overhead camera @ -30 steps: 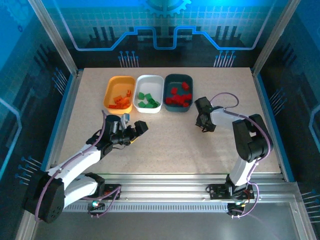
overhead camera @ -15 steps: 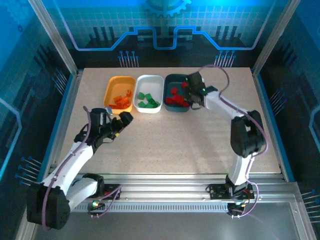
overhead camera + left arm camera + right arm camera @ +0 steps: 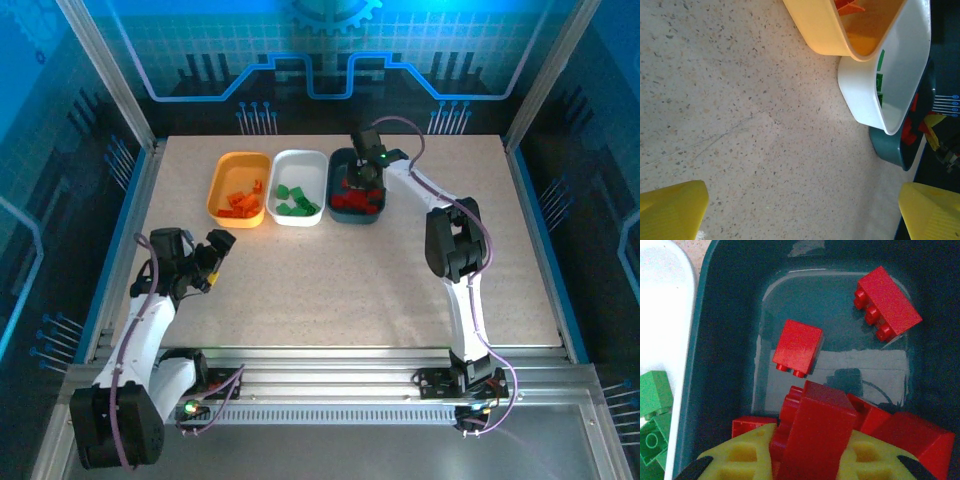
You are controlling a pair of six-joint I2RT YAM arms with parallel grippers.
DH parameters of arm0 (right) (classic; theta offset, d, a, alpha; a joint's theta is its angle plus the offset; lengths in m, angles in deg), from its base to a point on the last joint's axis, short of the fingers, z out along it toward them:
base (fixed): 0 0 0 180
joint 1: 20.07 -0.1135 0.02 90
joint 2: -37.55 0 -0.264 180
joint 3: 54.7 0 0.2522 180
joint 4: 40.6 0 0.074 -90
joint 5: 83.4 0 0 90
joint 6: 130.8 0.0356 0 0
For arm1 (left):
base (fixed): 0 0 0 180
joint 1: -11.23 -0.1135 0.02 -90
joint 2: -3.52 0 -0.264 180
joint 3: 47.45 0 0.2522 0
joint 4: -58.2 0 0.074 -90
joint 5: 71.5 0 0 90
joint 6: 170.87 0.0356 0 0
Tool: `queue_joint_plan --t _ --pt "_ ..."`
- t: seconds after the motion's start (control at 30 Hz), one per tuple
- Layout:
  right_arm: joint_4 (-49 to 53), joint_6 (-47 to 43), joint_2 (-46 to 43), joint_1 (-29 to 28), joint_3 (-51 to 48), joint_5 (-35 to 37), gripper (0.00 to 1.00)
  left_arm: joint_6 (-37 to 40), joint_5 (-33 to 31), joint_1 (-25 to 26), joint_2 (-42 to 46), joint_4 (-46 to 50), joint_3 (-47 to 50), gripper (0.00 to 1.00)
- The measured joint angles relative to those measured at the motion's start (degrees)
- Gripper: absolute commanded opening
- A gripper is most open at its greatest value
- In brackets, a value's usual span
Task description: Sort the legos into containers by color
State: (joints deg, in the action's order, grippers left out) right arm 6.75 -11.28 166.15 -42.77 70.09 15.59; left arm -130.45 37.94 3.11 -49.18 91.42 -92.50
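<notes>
Speckled beige tabletop (image 3: 330, 290) inside a blue-lit enclosure.

Fenced by slanting aluminium posts (image 3: 108, 75) at the back corners and blue edging (image 3: 120, 240) along the sides. Backed by a glossy panel (image 3: 200, 50) printed with a pale grid, a gear outline and glowing circuit lines. Closed at the near edge by ribbed metal rails (image 3: 330, 365). Marked with one faint scratch, seen close up from the left wrist.

Three shallow trays sit side by side in a row: an orange-yellow tray (image 3: 240, 157) holding orange bricks (image 3: 240, 202), a white tray (image 3: 300, 155) holding green bricks (image 3: 296, 200), and a dark teal tray (image 3: 340, 158) holding red bricks (image 3: 355, 202). One tall red brick (image 3: 815, 435) stands upright over the red pile, pinched by the right gripper (image 3: 812, 460)
</notes>
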Motion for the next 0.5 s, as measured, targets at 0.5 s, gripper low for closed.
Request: queue_joint_plan --t 0.5 --pt "-9.3 -1.5 -30.3 -1.6 -30.8 1.5 0.77 3.3 3.3 0.3 18.9 2.1 -3.8 0.99"
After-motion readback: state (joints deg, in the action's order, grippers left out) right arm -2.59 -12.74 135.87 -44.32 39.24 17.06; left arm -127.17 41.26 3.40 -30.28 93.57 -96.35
